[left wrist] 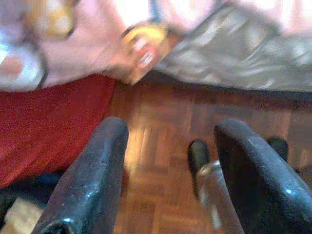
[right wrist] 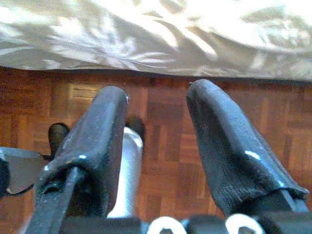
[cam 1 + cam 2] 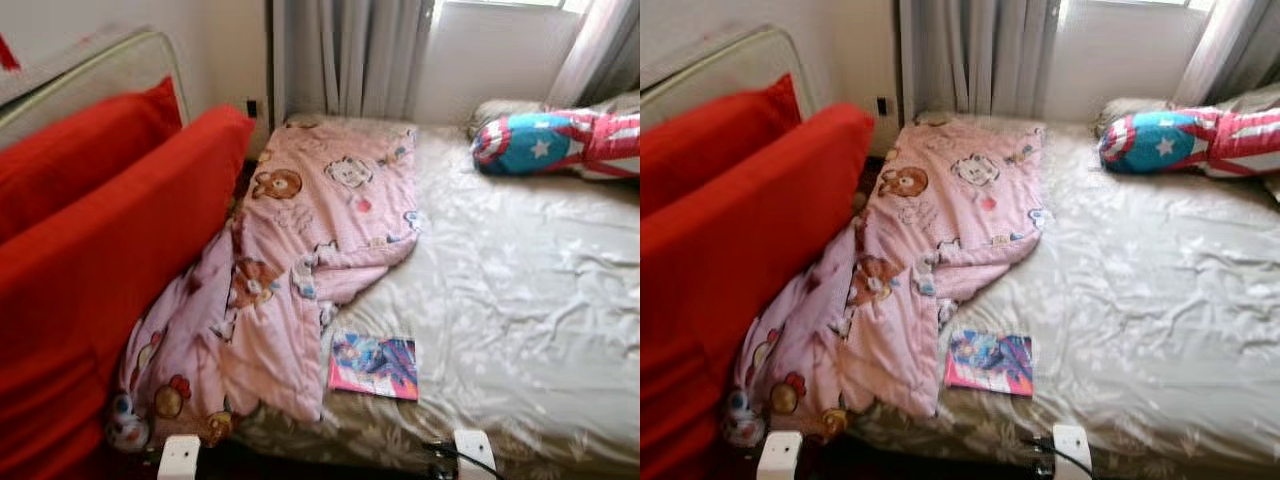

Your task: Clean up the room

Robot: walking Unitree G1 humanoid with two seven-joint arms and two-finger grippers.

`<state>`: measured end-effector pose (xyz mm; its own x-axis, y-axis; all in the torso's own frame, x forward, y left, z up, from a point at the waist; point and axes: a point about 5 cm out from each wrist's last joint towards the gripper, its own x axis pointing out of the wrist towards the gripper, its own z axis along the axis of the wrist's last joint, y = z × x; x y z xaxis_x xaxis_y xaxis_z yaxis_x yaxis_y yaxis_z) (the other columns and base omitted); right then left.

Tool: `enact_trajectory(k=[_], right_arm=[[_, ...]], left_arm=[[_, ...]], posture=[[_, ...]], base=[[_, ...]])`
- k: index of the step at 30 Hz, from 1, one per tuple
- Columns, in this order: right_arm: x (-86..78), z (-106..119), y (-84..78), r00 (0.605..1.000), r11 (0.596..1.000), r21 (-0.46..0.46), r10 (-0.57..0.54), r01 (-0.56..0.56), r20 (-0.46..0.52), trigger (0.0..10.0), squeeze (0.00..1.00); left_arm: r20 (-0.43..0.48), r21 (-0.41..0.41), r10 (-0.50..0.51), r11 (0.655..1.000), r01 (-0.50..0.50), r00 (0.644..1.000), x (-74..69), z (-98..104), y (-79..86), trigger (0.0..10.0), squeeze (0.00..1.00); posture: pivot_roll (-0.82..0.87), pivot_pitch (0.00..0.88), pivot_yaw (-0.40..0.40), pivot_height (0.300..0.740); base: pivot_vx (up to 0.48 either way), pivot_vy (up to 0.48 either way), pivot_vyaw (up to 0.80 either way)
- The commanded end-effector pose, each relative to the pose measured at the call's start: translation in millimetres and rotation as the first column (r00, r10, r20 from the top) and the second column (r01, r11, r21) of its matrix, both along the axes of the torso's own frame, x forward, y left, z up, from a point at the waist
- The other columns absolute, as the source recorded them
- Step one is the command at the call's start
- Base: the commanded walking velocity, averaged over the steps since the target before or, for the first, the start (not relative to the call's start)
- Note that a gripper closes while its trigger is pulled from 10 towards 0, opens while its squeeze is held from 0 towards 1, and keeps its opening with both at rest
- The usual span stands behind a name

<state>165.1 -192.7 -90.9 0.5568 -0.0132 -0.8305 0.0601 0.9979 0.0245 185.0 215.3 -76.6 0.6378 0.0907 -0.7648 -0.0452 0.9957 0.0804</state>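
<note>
At lower middle of frame: pink-and-blue picture book (image 3: 374, 366) lies on shiny beige bed sheet (image 3: 520, 290), touching rumpled pink cartoon blanket (image 3: 300, 250). Left hand (image 1: 170, 170) and right hand (image 2: 156, 146) hang open, empty, over wood floor (image 2: 161, 122). Step looks like approach; next: lift arm, reach for book.

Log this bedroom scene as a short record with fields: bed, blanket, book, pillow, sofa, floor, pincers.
bed: pale patterned sheet, rumpled
blanket: pink cartoon-print blanket, crumpled along the bed's left side, its lower end hanging off by the sofa
book: colourful book flat on the sheet near the foot edge, touching the blanket's edge
pillow: star-and-stripes pillow at the far right
sofa: red sofa left of the bed
floor: wood parquet
left pincer: open, high over the floor
right pincer: open, high over the floor
</note>
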Motion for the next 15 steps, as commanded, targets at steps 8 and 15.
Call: enact_trajectory(k=[8, 15], right_arm=[[-1.2, 0.4, -6.3, 1.0, 1.0, -0.015, -0.003, 0.003, -0.001, 10.0, 0.0], [0.5, 1.6, -6.4, 1.0, 1.0, -0.019, 0.021, -0.021, 0.014, 10.0, 0.0]], left_arm=[[0.004, -0.03, 0.004, 1.0, -0.004, 1.0, -1.6, -2.0, -7.4, 10.0, 0.0], [0.026, -0.039, 0.004, 0.999, -0.003, 1.0, 3.5, 0.6, -8.7, 10.0, 0.0]], posture=[[0.02, 0.0, -0.047, 0.74], [0.01, 0.002, -0.049, 0.74]], base=[[0.105, 0.0, 0.0], [0.0, 0.0, 0.35]])
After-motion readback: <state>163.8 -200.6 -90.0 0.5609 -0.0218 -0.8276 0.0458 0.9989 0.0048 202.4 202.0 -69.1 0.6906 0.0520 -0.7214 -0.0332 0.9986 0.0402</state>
